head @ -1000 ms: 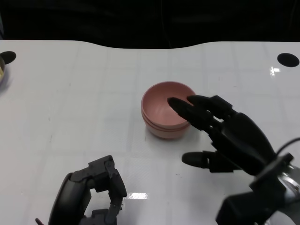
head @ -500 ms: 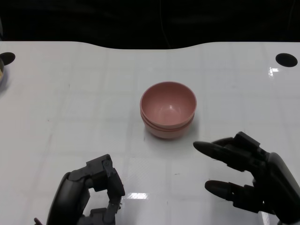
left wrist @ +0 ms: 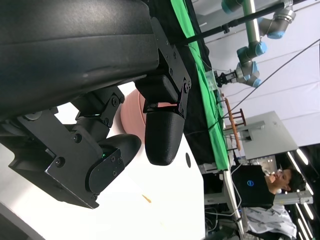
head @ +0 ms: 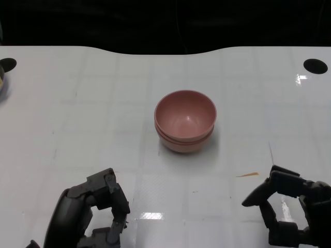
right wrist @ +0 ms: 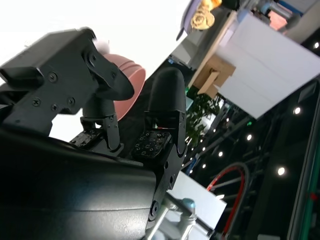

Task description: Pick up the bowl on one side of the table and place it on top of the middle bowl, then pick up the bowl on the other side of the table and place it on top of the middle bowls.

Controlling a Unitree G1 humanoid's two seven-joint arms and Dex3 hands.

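**Stacked bowls at table centre; both hands low and empty**

The stack of pink round plastic bowls stands upright at the centre of the glossy white table, one bowl nested inside another, the rims showing as parallel bands along the side. The inside of the top bowl is bare.

The left hand sits at 7 o'clock from the stack, well apart from it. Its fingers are curled inward toward the palm and hold nothing. In the left wrist view, part of the pink stack shows beyond the curled fingers, without contact.

The right hand sits at 4 o'clock from the stack, also well apart. Its fingers are bent inward with a gap between them, and nothing is in its grasp.

A small tan sliver lies on the table between the stack and the right hand. A black round hole marks the table at 2 o'clock. A person in a dark shirt appears beyond the table in the left wrist view.
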